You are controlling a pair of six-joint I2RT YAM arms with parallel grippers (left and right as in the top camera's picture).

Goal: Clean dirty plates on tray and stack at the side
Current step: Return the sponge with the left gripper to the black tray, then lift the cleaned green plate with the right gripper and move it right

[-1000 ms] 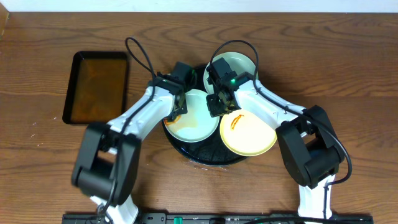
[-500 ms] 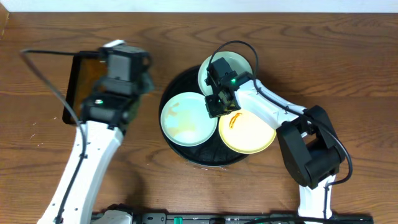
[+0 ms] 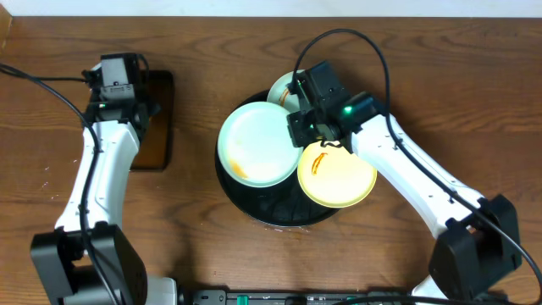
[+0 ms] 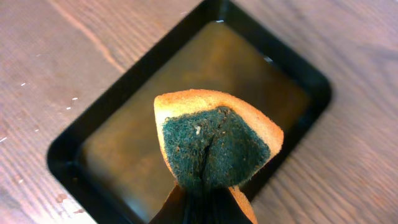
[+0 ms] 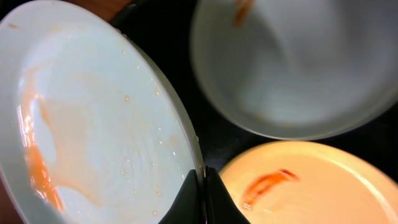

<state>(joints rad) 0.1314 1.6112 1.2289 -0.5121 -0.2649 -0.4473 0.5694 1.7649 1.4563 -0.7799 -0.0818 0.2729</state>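
Overhead: three plates (image 3: 336,174) over tray (image 3: 241,200); right tool (image 5: 202,178) pinches one, left tool (image 4: 200,202) a sponge (image 4: 214,146).

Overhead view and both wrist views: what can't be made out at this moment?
Rear mint plate: overhead, mostly under the right arm.
Sponge: overhead, hidden beneath the left arm.
Rectangular tray: overhead, left part covered by that arm.
Front mint plate: right wrist, cut off by the left edge.

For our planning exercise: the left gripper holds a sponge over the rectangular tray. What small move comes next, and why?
Probably lower the sponge into the brown-bottomed tray below it; the mint plate pinched by the right gripper shows orange smears.
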